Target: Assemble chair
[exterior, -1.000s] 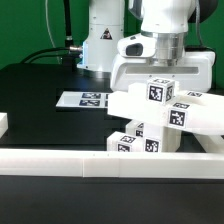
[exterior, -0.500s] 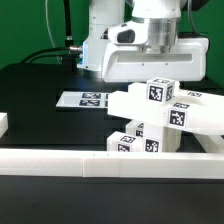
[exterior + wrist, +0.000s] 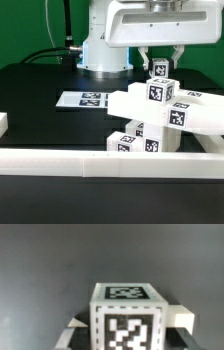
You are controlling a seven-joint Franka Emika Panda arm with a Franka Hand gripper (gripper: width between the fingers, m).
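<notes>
My gripper [image 3: 161, 64] hangs above the stacked white chair parts [image 3: 150, 118] at the exterior view's right. It is shut on a white tagged chair block [image 3: 160, 70], held clear of the stack. The wrist view shows the same block [image 3: 127, 308] with a tag on its end face and another on its side, gripped between the fingers of the gripper [image 3: 128, 332]. The finger edges and some white pieces show beside the block. The stack has a slanted panel [image 3: 190, 113] with tags and smaller tagged blocks [image 3: 140, 142] underneath.
The marker board [image 3: 84, 99] lies flat on the black table at the exterior view's left of the stack. A long white border rail [image 3: 90, 165] runs along the front edge. The robot base [image 3: 100, 45] stands at the back.
The gripper has risen from low behind the stack to just above it, carrying the tagged block up with it. The stacked parts have stayed put.
</notes>
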